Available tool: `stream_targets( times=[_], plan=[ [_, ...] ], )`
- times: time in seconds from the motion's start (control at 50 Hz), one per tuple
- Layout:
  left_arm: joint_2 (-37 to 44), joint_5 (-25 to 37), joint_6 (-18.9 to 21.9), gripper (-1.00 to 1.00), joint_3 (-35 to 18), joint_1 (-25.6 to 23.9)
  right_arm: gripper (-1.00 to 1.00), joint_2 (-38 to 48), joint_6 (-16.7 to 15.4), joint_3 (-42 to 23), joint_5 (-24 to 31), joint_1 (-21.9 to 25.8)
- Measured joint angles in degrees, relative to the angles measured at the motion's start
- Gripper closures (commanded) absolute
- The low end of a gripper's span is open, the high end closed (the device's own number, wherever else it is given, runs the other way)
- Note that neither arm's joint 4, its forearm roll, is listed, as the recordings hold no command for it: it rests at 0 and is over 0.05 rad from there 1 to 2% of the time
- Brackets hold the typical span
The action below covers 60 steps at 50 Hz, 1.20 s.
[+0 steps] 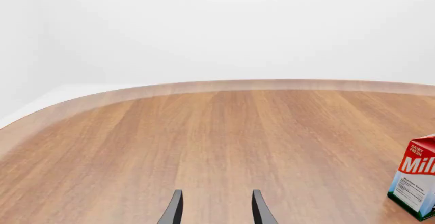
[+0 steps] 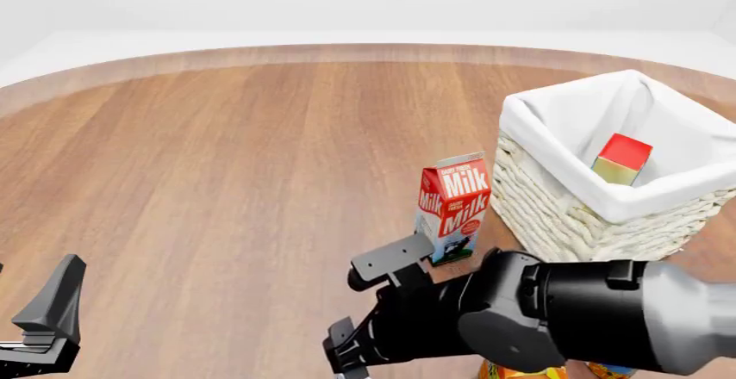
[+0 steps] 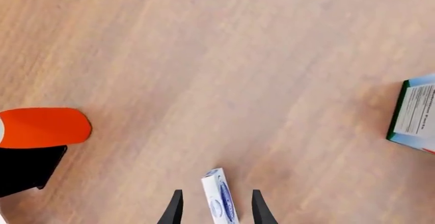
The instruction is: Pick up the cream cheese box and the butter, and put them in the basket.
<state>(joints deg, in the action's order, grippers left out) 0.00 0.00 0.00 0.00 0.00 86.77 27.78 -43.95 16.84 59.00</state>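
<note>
The cream cheese box (image 3: 219, 201), white with pale blue print, lies on the wood between the fingers of my right gripper (image 3: 217, 211). The gripper is open, with a gap on each side of the box. In the front view my right arm (image 2: 564, 310) hides this box. The basket (image 2: 552, 215), cream wicker with a white liner, stands at the right. Inside it sits the butter (image 2: 621, 159), showing a red top and a yellowish side. My left gripper (image 1: 217, 211) is open over bare table at the near left, also seen as dark fingers (image 2: 52, 306).
A red Milk carton (image 2: 454, 207) stands just left of the basket and shows in both wrist views (image 1: 416, 183) (image 3: 414, 117). An orange carton (image 2: 535, 370) peeks out under my right arm. An orange and black shape (image 3: 41, 132) lies beside the right gripper. The table's curved far edge (image 1: 217, 86) is ahead.
</note>
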Motion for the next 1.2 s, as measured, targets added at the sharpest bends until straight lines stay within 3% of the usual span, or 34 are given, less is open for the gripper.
stream_targets(
  times=[1.2],
  plan=[
    [0.0,0.0,0.0,-1.0,0.0,0.0,-1.0,3.9,2.4,3.3,-7.1,1.0]
  ],
)
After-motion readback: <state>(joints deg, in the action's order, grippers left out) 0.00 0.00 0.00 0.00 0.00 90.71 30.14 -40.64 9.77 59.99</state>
